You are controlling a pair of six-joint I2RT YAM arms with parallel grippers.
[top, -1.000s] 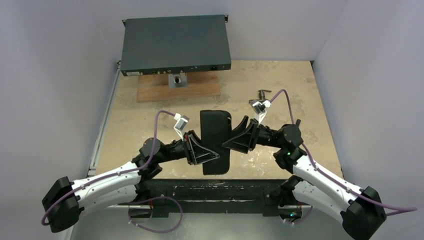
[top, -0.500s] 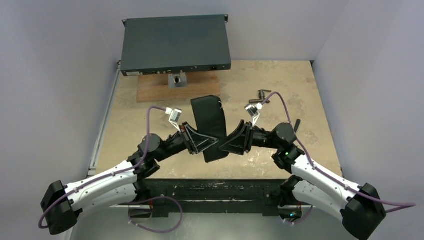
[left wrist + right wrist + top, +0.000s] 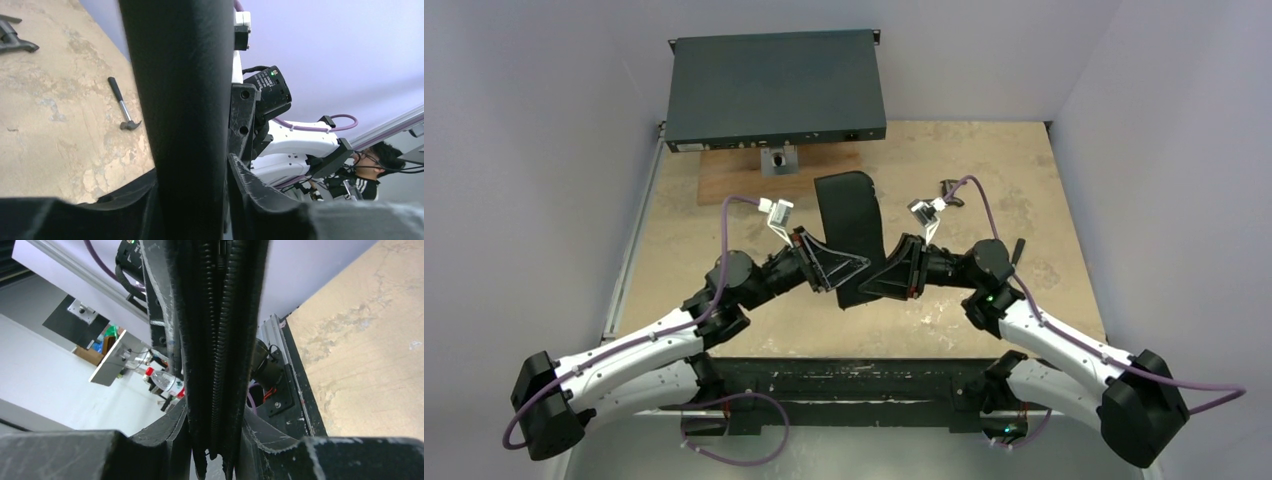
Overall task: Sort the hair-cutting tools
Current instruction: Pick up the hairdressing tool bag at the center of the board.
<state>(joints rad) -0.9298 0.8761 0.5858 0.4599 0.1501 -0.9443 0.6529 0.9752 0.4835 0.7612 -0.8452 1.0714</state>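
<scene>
Mid-frame from above, the left gripper opens around a black zip pouch and the right gripper pinches it from the opposite side. Left wrist: narrow jaws open around its flat face, with a hammer at left. Right wrist: jaws squeeze its zipped edge. I cannot see the hair-cutting tools.

Soft, even light fills the sharp overhead view, with faint shadows on the table beneath the arms. Between the left gripper's jaws the black case is featureless dark. In the right gripper its zip ridges catch light. Beyond the jaws the backgrounds glow bright.
</scene>
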